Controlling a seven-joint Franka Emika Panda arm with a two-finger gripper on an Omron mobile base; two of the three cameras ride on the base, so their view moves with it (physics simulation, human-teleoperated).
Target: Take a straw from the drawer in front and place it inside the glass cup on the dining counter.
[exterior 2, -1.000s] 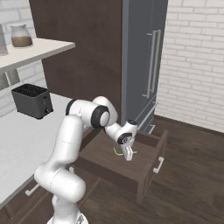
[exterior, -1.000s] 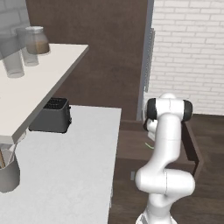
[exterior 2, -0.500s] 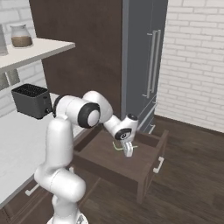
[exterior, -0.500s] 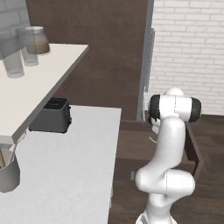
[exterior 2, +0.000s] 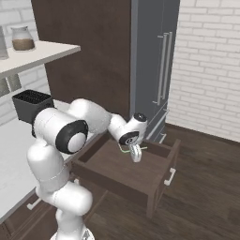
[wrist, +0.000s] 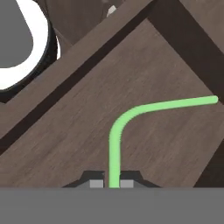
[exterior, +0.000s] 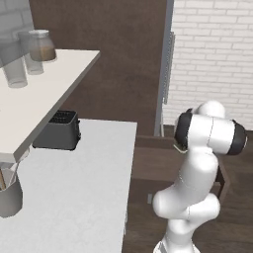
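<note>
Above the open drawer, the end effector is hanging over the wooden floor of the box, pointing down, with its two tips pressed together on the straw. From the hand view, the green stem is running up out of the pinch, then bending sharply and extending sideways across the drawer floor beneath it; whether the far end is touching the wood or clear of it cannot be told. From the right base view, a thin green line is showing just beside the wrist, above the middle of the drawer. The step in hand is judged to be the removal of the straw from the drawer, with the grasp already made. The next move is judged to call for a vertical lift clear of the drawer walls, then a carry toward the glass cup on the dining desk, keeping the pinch firm so the thin stem is not slipping or rotating.
</note>
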